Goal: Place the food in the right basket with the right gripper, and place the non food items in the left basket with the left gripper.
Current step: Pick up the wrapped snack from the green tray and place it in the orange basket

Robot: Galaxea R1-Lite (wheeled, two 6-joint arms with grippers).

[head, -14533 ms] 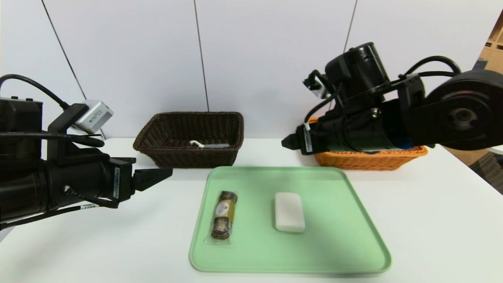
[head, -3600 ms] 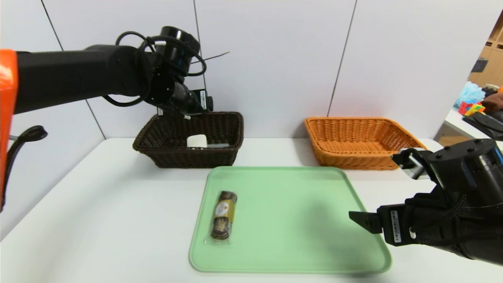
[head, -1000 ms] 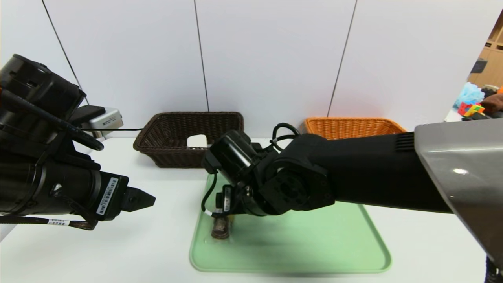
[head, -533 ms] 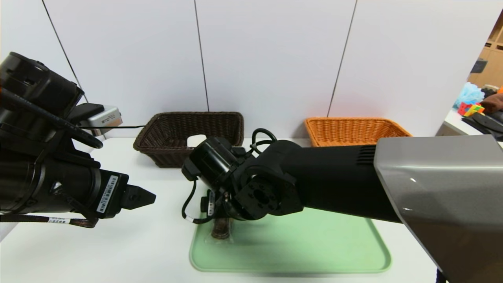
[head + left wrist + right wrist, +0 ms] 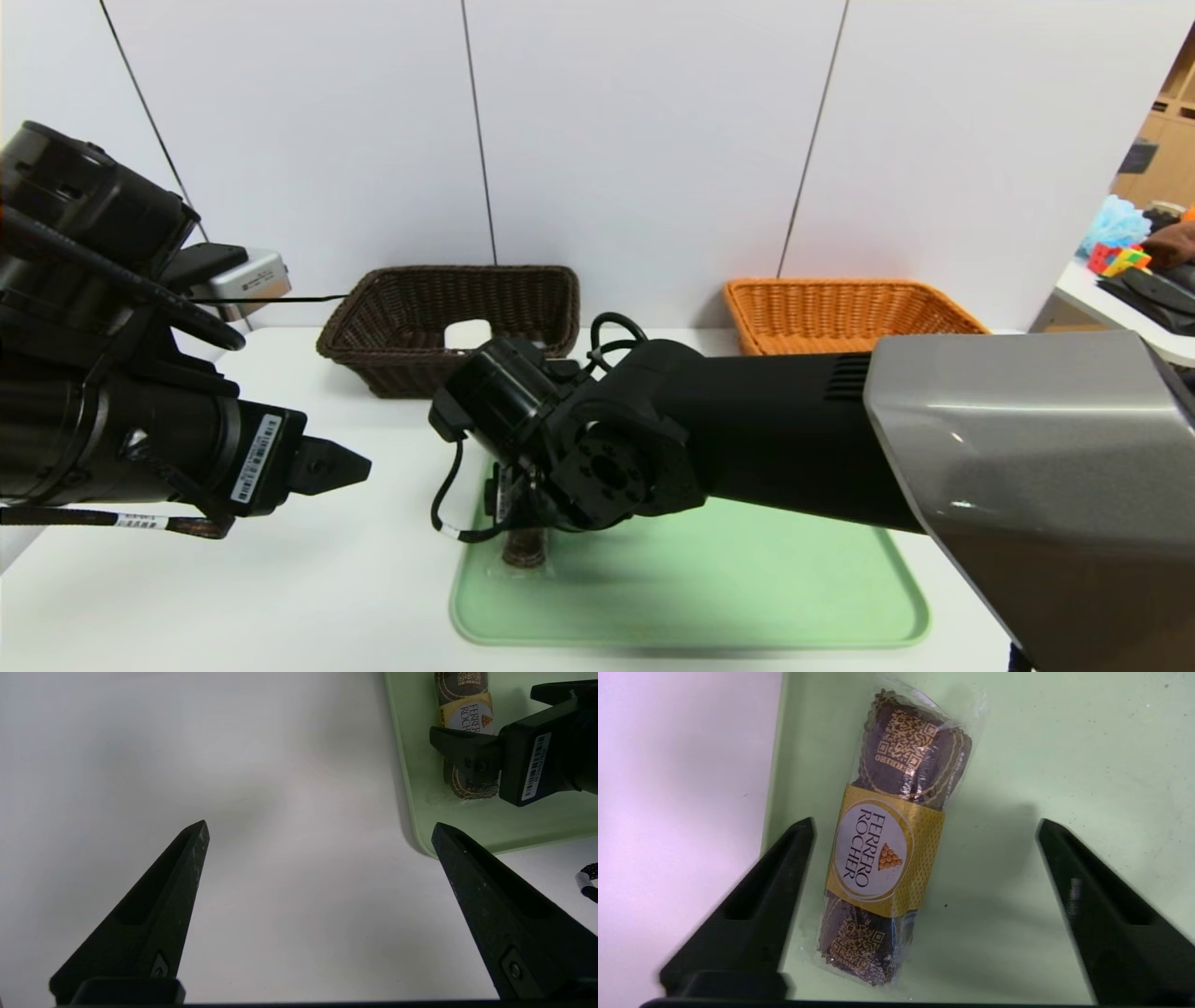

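The food (image 5: 887,854), dark cookies in a clear sleeve with a gold label, lies near the left edge of the green tray (image 5: 747,579). My right gripper (image 5: 925,823) is open and straddles it from above. One finger is close beside the packet and the other stands well apart. In the head view the right wrist hides all but the packet's near end (image 5: 525,553). A white bar (image 5: 467,333) lies in the dark left basket (image 5: 448,369). The orange right basket (image 5: 840,308) stands at the back right. My left gripper (image 5: 320,825) is open and empty over bare table, left of the tray.
The white table (image 5: 308,597) spreads around the tray. Both baskets stand against the back wall. My right arm reaches across the tray from the right. A side table with colourful clutter (image 5: 1120,257) is at the far right.
The white bar went from the tray into the dark basket and my left arm pulled back. Over the last second my right gripper shifted slightly left and lower over the packet.
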